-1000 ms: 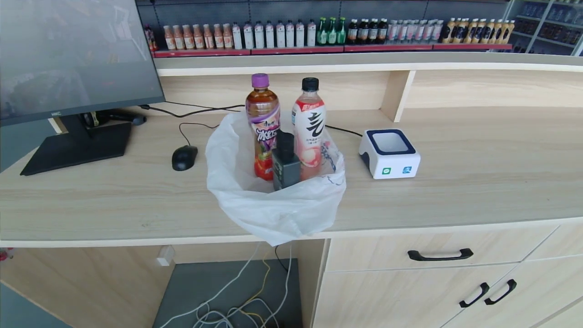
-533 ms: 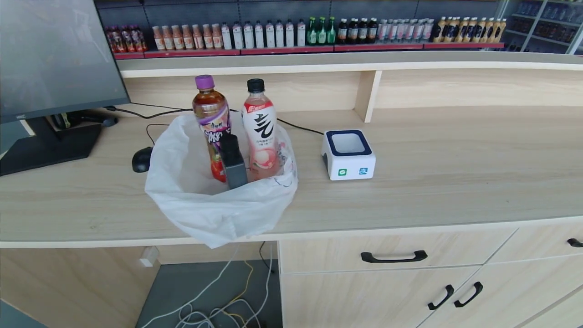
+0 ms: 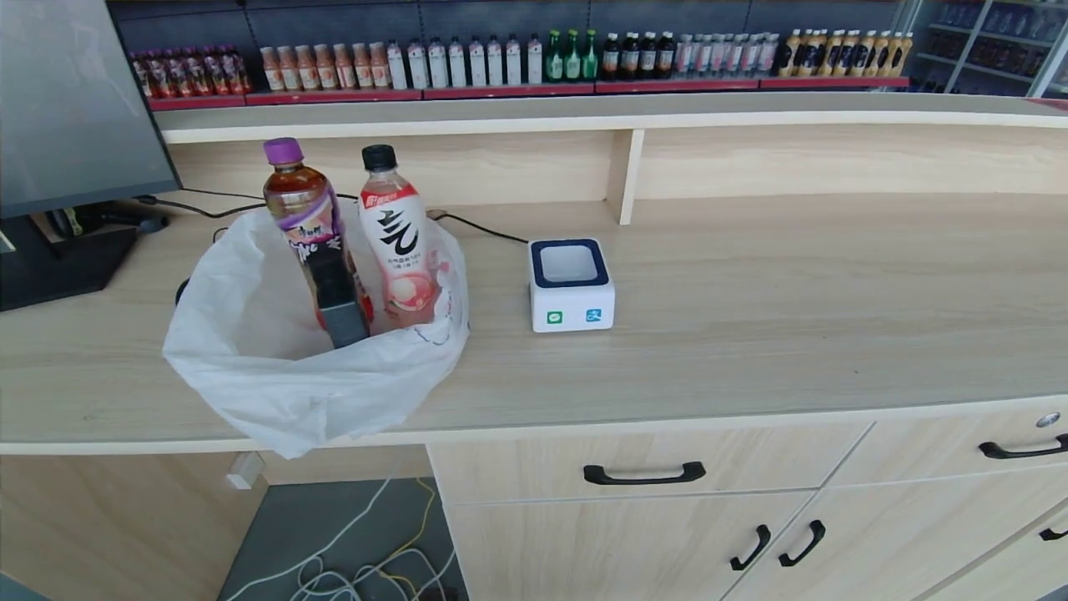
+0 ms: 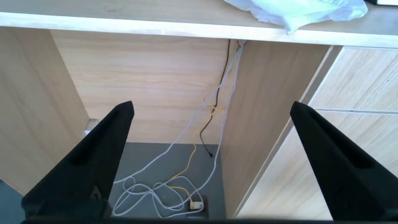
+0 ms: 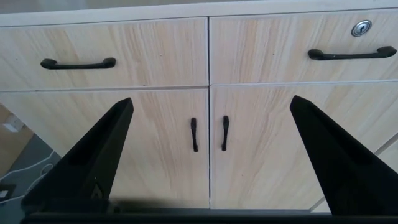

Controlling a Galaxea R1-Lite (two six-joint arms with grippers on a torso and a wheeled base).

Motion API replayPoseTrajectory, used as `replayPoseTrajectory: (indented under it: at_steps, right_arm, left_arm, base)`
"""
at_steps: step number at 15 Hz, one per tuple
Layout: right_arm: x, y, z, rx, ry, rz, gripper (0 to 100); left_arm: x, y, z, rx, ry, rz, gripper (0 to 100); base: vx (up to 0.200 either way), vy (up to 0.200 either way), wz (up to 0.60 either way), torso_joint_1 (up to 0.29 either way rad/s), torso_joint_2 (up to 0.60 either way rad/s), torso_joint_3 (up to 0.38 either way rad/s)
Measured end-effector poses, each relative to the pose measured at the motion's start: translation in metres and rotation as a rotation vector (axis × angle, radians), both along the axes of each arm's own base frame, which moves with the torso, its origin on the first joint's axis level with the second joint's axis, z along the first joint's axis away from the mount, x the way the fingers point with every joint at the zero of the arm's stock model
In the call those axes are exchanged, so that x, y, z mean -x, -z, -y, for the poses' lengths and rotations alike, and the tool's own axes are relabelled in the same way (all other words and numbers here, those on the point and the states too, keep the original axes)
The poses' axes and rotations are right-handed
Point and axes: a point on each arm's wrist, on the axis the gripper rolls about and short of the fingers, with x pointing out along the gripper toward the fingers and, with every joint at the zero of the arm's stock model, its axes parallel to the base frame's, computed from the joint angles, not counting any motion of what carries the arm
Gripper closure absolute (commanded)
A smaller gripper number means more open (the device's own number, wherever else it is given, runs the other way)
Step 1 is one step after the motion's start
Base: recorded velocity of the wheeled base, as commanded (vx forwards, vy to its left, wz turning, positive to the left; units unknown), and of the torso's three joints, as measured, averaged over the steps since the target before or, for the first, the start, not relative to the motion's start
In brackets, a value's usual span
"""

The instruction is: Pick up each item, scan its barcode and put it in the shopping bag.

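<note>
Nearby, scanner (image 3: 571, 286) beside shopping bag (image 3: 275, 376) — monitor (image 3: 75, 92) far left

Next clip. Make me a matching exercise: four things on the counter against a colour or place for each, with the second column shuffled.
1 purple-capped bottle
2 black-capped bottle
3 scanner
4 shopping bag

A white, drooping over the counter edge
B brown drink
C beside the bag, blue-rimmed top
D pink drink

Pairs: 1-B, 2-D, 3-C, 4-A

No legible print on scanner (image 3: 571, 288)
</note>
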Motion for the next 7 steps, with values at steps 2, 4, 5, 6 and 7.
replayPoseTrajectory:
  at_steps: [2,4,5,6,7]
  right_arm:
    - [0.0000,0.0001,0.0000,-0.001,-0.002,-0.001,0]
    - [0.0000,0.0000,0.0000,0.000,0.000,0.000,0]
    - [0.0000,0.0000,0.0000,0.000,0.000,0.000,0]
    - [0.0000,0.0001,0.0001,0.000,-0.001,-0.001,0]
    - [0.0000,0.0001,0.0000,0.000,-0.001,-0.001,0]
  left_arm:
    - [0.0000,-0.0001,0.0000,0.000,0.001,0.001,0]
    - [0.0000,-0.0001,0.0000,0.000,0.001,0.001,0]
    - [0.0000,-0.0001,0.0000,0.000,0.000,0.001,0]
    - [0.0000,-0.0001,0.0000,0.000,0.000,0.001,0]
    - [0.0000,-0.0001,0.0000,-0.002,-0.001,0.001,0]
  base:
    - [0.000,0.000,0.00,0.000,0.00,0.000]
    - [0.000,0.000,0.00,0.000,0.00,0.000]
    - [0.000,0.000,0.00,0.000,0.00,0.000]
    - [0.000,0.000,0.00,0.000,0.00,0.000]
    - [0.000,0.000,0.00,0.000,0.00,0.000]
